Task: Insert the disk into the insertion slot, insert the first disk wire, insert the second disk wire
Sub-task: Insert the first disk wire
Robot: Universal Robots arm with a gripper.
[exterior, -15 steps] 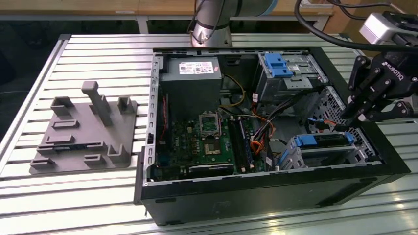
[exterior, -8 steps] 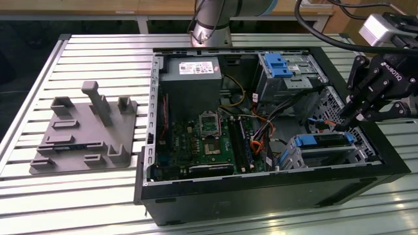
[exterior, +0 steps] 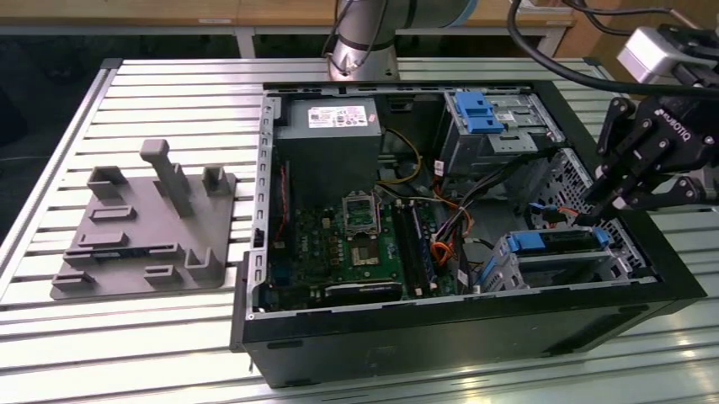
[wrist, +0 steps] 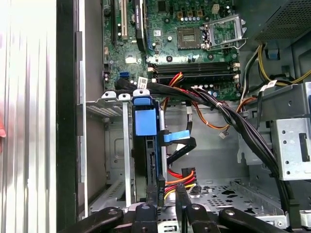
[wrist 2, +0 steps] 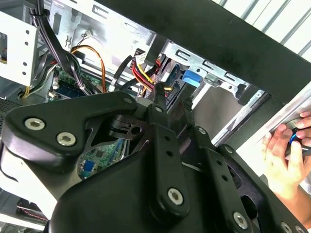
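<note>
We see the claw hanging inside the open computer case, at the exterior view's right, with its tips just above one end of the disk. The disk sits in the insertion slot, the low silver cage in the case corner on that side, and its blue carrier shows at both ends.

In the first wrist view the claw is narrow. Its two fingers stand close, with a slim gap between them, and we make out nothing pinched there. Just beyond the tips a bundle of red, yellow and black wires lies over the perforated cage floor. A blue-ended flat cable juts out beside the disk, which we see edge-on. A thick rope of black cables sweeps from the motherboard past the slot and runs down to the right of the claw.

In the second wrist view the claw points toward the same red and yellow wires. A person's hand rests outside the case wall.

In the exterior view a taller silver cage with a blue clip stands farther along the same side of the case. The power supply fills another corner. A grey fixture plate lies close beside the case on the slatted surface.
</note>
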